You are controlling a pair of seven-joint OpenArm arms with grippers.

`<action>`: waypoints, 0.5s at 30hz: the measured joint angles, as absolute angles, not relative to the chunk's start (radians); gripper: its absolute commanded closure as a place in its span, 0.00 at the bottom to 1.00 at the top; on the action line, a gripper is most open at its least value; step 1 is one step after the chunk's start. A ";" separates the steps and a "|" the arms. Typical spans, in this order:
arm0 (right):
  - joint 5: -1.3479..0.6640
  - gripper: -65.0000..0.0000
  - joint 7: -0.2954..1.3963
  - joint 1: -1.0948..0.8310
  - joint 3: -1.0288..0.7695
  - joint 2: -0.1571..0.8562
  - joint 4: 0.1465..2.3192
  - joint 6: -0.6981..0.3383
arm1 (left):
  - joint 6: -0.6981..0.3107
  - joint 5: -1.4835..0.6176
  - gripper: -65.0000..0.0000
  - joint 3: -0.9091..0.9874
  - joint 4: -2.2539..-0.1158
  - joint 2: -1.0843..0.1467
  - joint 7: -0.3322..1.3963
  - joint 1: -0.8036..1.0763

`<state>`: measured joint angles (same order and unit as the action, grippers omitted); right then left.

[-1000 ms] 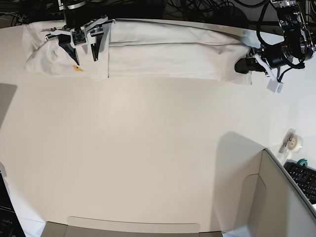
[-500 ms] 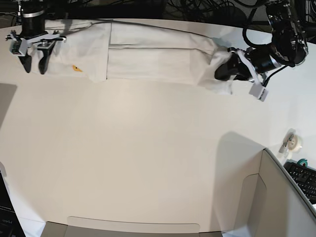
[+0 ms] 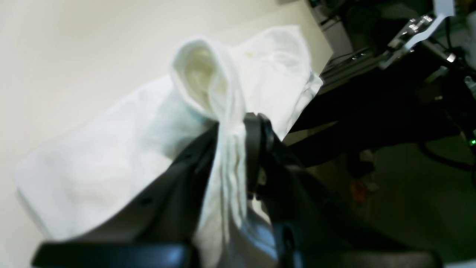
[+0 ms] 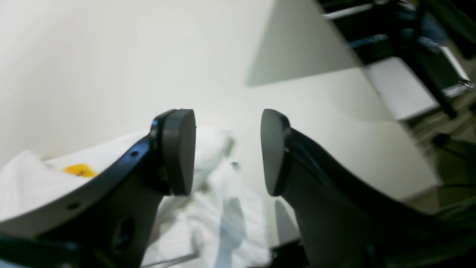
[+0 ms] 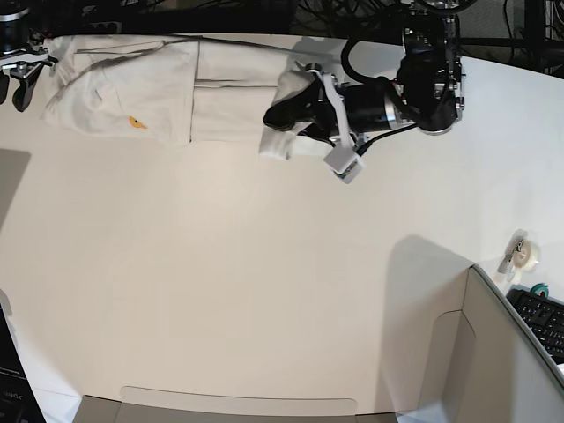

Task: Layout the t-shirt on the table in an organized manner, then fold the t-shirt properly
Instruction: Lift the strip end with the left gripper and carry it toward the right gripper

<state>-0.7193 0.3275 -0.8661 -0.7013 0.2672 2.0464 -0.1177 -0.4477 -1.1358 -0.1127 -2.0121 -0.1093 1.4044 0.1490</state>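
T-shirt [image 5: 159, 88] end pinched in left gripper [image 3: 232, 149] (folded over itself); right gripper [image 4: 227, 149] agape, empty, beside table [image 5: 264, 282] edge.

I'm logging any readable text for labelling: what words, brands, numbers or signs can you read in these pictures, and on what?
None can be read.
The t-shirt: print hidden by the folds; only a small orange-yellow spot shows, no letters.
Keyboard at the base view's right edge: key legends too small to read.
Left gripper and right gripper: no markings visible.
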 measured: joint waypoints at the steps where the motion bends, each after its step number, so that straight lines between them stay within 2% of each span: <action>1: -0.729 0.57 0.346 -0.863 -0.725 0.257 2.046 -0.139 | -0.447 -1.121 1.00 -0.133 -1.999 -0.098 1.412 0.141; 8: -0.733 0.57 0.522 -0.804 -0.920 0.162 2.046 -0.246 | -0.447 -1.036 1.00 -0.224 -1.951 -0.036 1.409 0.078; 15: -0.727 0.57 0.797 -0.669 -1.113 0.093 2.045 -0.384 | -0.446 -1.001 1.00 -0.265 -1.889 -0.045 1.396 0.059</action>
